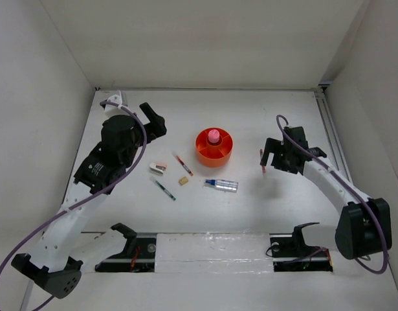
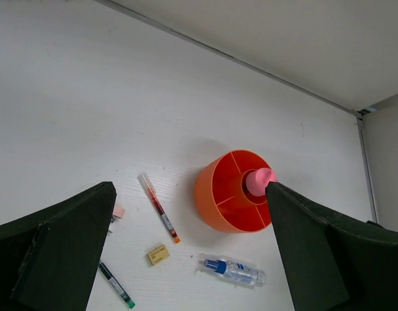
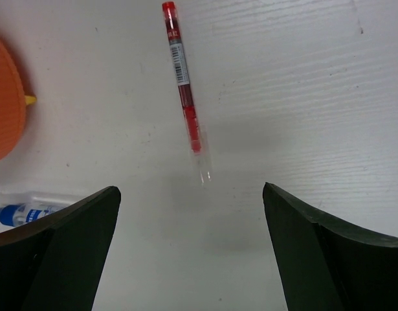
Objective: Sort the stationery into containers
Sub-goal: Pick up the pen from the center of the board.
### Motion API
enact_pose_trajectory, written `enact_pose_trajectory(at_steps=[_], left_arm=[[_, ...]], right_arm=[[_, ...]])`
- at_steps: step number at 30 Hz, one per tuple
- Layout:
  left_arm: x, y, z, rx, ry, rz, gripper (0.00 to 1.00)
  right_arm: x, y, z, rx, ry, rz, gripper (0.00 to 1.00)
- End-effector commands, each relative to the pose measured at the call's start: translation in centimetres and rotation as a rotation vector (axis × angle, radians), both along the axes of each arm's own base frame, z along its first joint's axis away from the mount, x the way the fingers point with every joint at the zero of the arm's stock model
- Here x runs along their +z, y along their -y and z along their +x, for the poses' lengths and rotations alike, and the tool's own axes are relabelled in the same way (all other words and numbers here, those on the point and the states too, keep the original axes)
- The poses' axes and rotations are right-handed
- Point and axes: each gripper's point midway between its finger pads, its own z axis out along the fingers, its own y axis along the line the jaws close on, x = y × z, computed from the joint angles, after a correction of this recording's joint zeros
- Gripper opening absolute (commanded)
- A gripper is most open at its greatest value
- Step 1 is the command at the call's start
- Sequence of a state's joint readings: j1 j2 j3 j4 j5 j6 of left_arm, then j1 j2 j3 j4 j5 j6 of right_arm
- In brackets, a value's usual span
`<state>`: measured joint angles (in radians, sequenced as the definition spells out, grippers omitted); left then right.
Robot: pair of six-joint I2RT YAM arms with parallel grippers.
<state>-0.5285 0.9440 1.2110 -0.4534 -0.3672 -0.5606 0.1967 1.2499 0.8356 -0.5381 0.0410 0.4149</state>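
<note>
likely step: pick up the thin red plastic pen (image 3: 184, 91) — right gripper (image 3: 190, 189) hangs above it, spread and empty. next: lower, straddle, clamp. left gripper (image 2: 190, 186) spread too.

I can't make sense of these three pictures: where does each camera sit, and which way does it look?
Top external: above and behind, looking down at the table; left arm and right arm show.
Left wrist: rides the left arm, angled down at the orange organizer; open left gripper frames it.
Right wrist: faces nearly straight down on a red pen; open right gripper frames it.
Shared: organizer and blue-capped tube appear in all three.
</note>
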Motion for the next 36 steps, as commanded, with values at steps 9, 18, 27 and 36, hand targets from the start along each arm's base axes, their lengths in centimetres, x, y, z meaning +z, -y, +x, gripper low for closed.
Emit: enact_pose_trajectory(at_steps=[9,18,27,36], left_arm=[[1.9,0.7,-0.8,-0.072,0.068,-0.02,1.0],[2.1,0.9,-1.1,-0.092,0.075,-0.02,1.0],[2.1,1.0,-1.1,-0.101,0.074,-0.022,1.0],[2.3,1.2,-1.1,-0.109,0.081,-0.029,1.0]], right_arm=[[-2.7,-1.9,2.7,0.041,-0.067,-0.084,0.83],[-5.9,-3.0,2.5,0.079,-0.17,-0.122,0.65],[-7.1,-3.0,2.2,0.092,-0.198,-0.144,0.31],[-6.9,-3.0,1.9,0.114,-0.201,-0.146,0.0]])
